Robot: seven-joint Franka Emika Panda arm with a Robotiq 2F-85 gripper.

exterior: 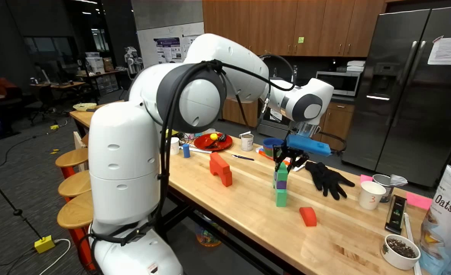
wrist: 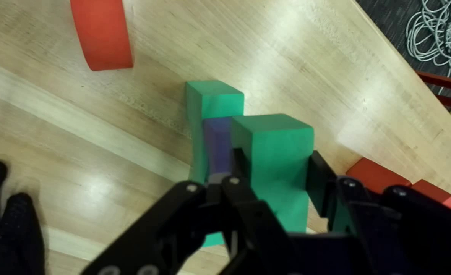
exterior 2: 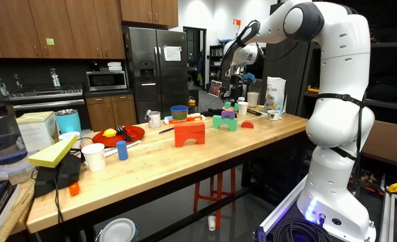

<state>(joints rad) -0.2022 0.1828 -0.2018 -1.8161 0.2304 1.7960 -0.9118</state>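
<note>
My gripper (wrist: 277, 164) is shut on a green block (wrist: 281, 164), with a black finger pad against each side. In an exterior view the gripper (exterior: 283, 165) points down with the held block (exterior: 282, 173) between its fingers. A purple arch block (exterior 2: 228, 115) sits on a larger green arch block (exterior 2: 225, 123) standing on the table. In the wrist view the purple block (wrist: 218, 141) and green arch (wrist: 222, 105) show left of and below the held block. I cannot tell whether the held block touches the purple one.
A red half-round block (exterior: 308, 216) lies near the stack. A red arch stack (exterior 2: 189, 133) stands farther along the wooden table (exterior: 248, 202). Black gloves (exterior: 328, 179), a paper cup (exterior: 371, 194), nested bowls (exterior 2: 179, 112) and a red plate (exterior 2: 136, 132) are also there.
</note>
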